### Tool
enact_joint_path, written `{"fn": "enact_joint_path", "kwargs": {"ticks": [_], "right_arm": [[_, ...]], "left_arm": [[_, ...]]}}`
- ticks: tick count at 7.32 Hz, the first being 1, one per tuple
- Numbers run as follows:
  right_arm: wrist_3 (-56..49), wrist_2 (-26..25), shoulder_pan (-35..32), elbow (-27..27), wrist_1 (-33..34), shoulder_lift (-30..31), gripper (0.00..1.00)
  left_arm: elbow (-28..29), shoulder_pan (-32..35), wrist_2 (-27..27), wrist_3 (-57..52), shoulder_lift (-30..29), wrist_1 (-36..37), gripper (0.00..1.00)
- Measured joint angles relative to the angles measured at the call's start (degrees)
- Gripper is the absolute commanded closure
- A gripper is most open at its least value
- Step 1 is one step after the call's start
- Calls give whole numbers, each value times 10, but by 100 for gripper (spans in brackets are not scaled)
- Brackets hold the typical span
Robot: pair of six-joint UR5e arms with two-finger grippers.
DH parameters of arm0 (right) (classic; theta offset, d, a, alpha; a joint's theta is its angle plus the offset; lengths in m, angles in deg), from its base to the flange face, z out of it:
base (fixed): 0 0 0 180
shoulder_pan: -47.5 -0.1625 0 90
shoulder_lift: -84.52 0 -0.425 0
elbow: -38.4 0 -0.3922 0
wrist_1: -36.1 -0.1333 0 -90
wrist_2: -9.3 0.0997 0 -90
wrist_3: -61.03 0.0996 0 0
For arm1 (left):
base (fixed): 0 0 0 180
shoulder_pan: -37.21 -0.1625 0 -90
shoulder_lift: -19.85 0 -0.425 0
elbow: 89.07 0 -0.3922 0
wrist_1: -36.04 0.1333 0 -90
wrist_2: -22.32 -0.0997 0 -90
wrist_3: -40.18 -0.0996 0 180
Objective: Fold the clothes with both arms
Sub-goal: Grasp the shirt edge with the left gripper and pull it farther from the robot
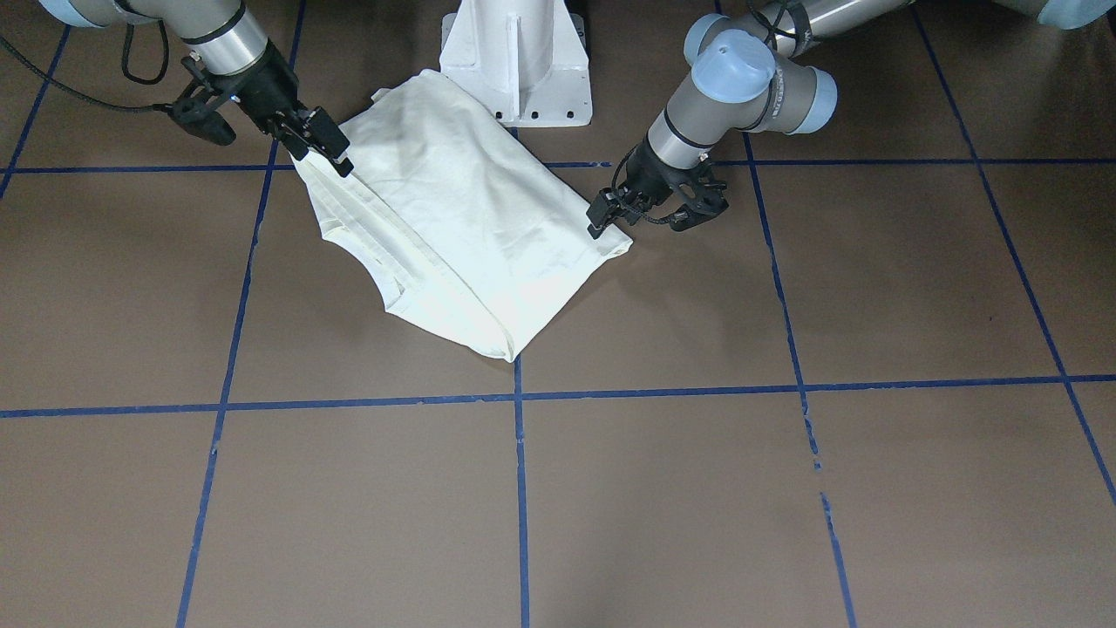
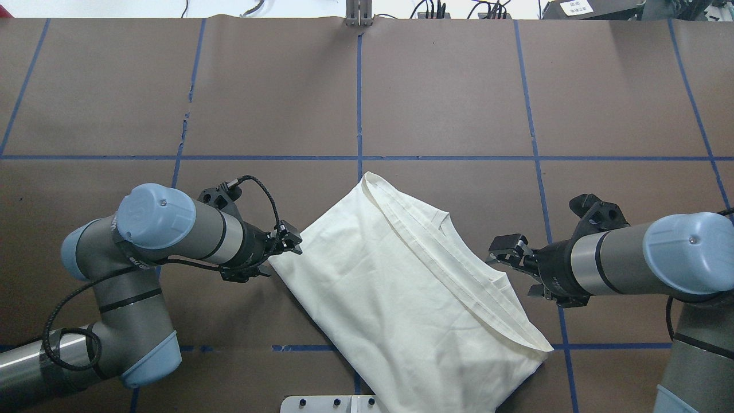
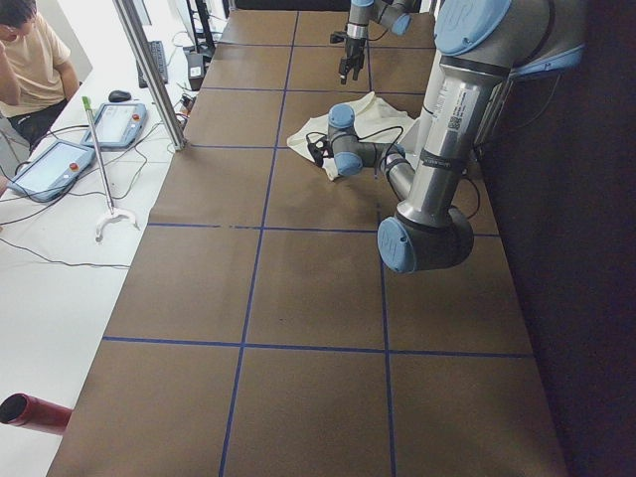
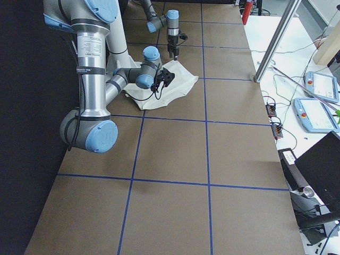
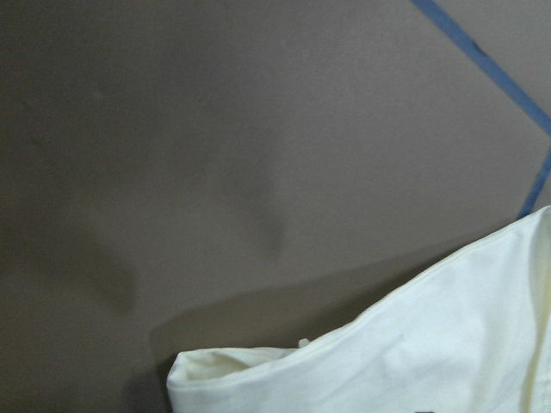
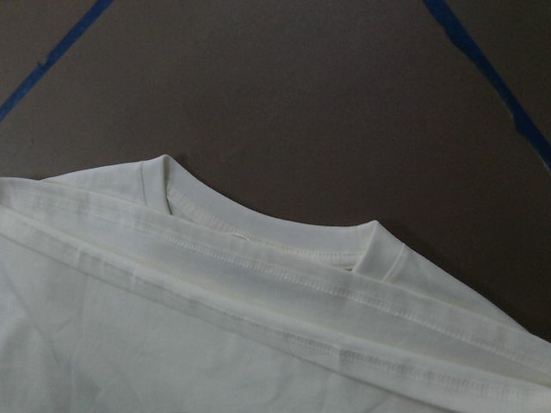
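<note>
Cream-white folded cotton shirt (image 2: 401,298): lying diagonally, plain side up, on brown blue-taped surface (image 2: 447,92). Black left hand (image 2: 281,255): gaping empty at its left corner. Black right hand (image 2: 512,267): gaping empty beside collar edge.

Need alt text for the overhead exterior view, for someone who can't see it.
A cream-white shirt, folded plain side up, lies diagonally on the brown table gridded with blue tape. The left gripper is at its left corner, the right gripper beside its collar edge.
</note>
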Motion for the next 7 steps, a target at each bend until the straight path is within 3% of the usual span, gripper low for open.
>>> {"fn": "enact_joint_path", "kwargs": {"ticks": [3, 5, 6, 7], "right_arm": [[-5, 0, -2, 6, 0, -3, 0], [-5, 0, -2, 6, 0, -4, 0], [-5, 0, -2, 7, 0, -4, 0], [-5, 0, -1, 8, 0, -4, 0]], "left_arm": [[12, -9, -5, -1, 2, 5, 56], [17, -10, -6, -2, 3, 5, 93], [18, -10, -6, -3, 4, 5, 100], [18, -10, -8, -4, 5, 8, 100]]}}
